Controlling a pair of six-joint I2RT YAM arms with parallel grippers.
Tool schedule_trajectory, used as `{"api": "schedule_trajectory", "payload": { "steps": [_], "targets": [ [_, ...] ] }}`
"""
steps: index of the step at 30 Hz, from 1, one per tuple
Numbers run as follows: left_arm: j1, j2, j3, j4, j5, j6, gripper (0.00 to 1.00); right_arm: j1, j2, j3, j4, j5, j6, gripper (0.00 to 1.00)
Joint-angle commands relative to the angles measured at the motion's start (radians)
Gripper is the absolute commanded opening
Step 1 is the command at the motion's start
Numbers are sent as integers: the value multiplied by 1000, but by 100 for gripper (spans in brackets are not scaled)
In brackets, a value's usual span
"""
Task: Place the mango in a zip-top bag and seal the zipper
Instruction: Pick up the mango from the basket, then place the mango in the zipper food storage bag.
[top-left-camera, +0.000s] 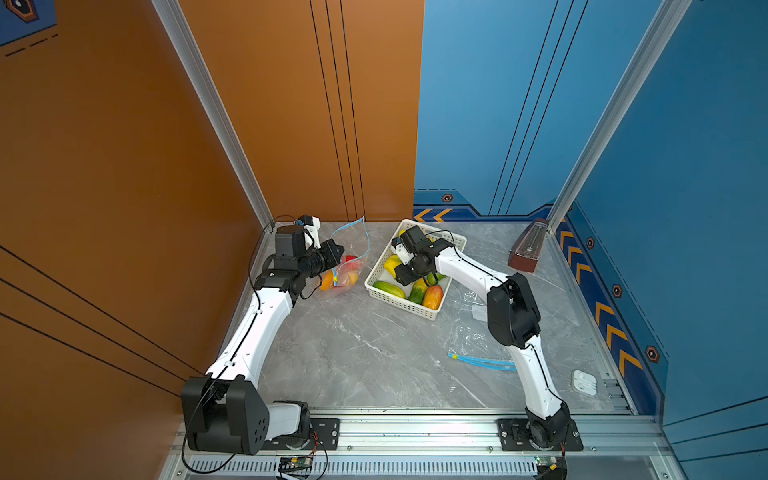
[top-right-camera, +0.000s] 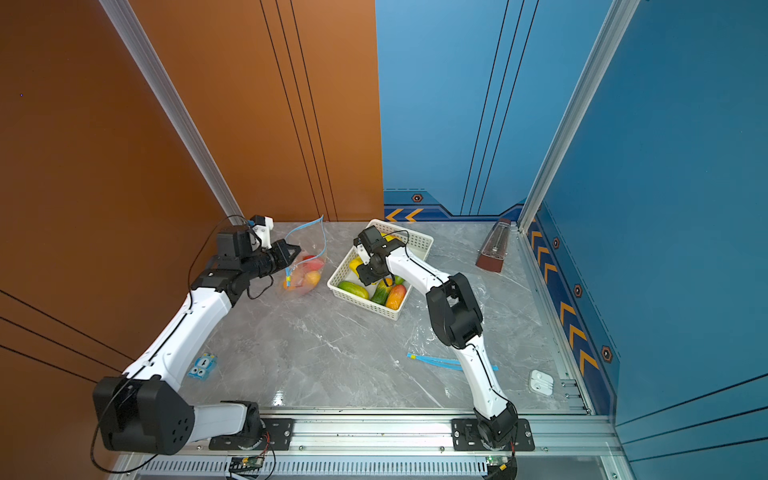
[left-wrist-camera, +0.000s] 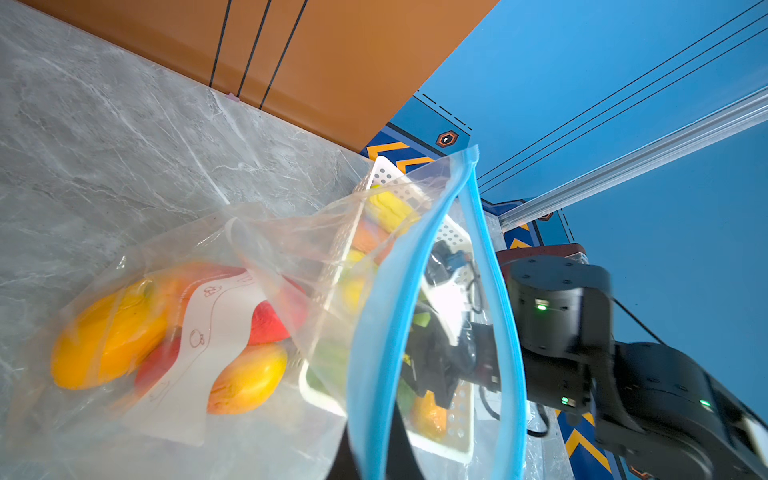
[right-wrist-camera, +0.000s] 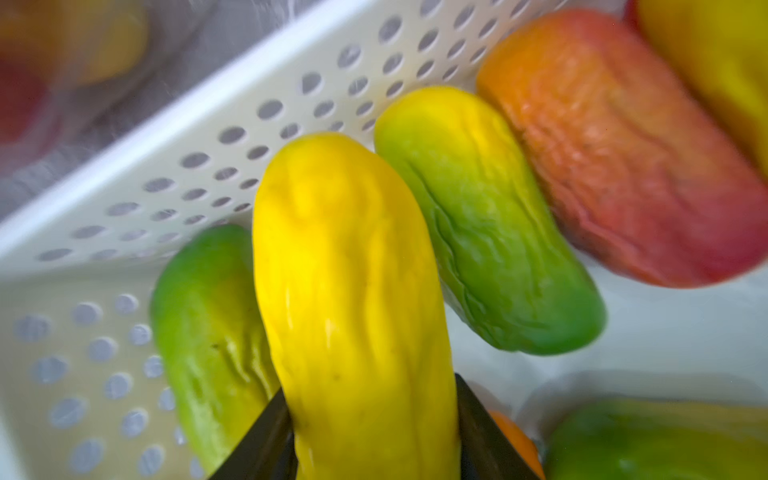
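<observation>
A clear zip-top bag (top-left-camera: 351, 259) with a blue zipper rim (left-wrist-camera: 376, 353) stands near the back left, its mouth open. My left gripper (top-left-camera: 338, 252) is shut on one side of that rim and holds it up. Inside the bag lie a yellow-orange mango (left-wrist-camera: 110, 332), an orange one (left-wrist-camera: 249, 378) and red fruit. My right gripper (right-wrist-camera: 370, 386) is down in the white basket (top-left-camera: 415, 311). Its two black fingers (right-wrist-camera: 266, 440) press on both sides of a yellow mango (right-wrist-camera: 345, 257), which also shows in a top view (top-left-camera: 392, 264).
The basket also holds a green mango (top-left-camera: 388, 289) and a red-orange mango (top-left-camera: 432, 297). A second, flat zip bag (top-left-camera: 478, 332) lies under the right arm. A metronome (top-left-camera: 528, 247) stands back right. A white earbud case (top-left-camera: 584, 381) and a blue toy (top-right-camera: 202, 365) lie near the front.
</observation>
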Motion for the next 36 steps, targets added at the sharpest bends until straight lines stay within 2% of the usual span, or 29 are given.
{"api": "schedule_trajectory", "payload": {
  "steps": [1, 3, 7, 8, 13, 17, 21, 26, 28, 31, 32, 36],
  "targets": [
    [9, -7, -6, 0, -13, 8, 0, -5, -194, -49, 162, 28, 122, 30],
    [8, -1, -3, -1, -9, 6, 0, 11, -258, -94, 242, 49, 139, 30],
    [8, 12, 6, 1, 2, -4, 0, 54, -374, -338, 781, -21, 325, 27],
    [8, 17, 9, 0, 3, -6, 0, 74, -365, -351, 875, -26, 359, 27],
    [9, 26, 21, 0, 9, -11, 0, 179, -262, -254, 1041, 5, 414, 28],
    [13, 34, 31, 0, 18, -15, 0, 222, -150, -96, 1010, 21, 413, 30],
    [21, 33, 31, 0, 17, -23, 0, 232, -93, -95, 1064, 47, 438, 31],
    [38, 37, 35, 1, 20, -39, 0, 235, -88, -95, 1048, 46, 407, 48],
    [43, 39, 38, 2, 24, -44, 0, 234, -91, -98, 1039, 56, 392, 65],
    [45, 42, 44, 2, 25, -47, 0, 232, -93, -92, 1029, 41, 378, 70],
    [47, 41, 45, 2, 25, -49, 0, 230, -94, -84, 1017, 39, 375, 76],
    [51, 45, 58, -1, 26, -55, 0, 217, -109, -86, 1011, 32, 382, 76]
  ]
}}
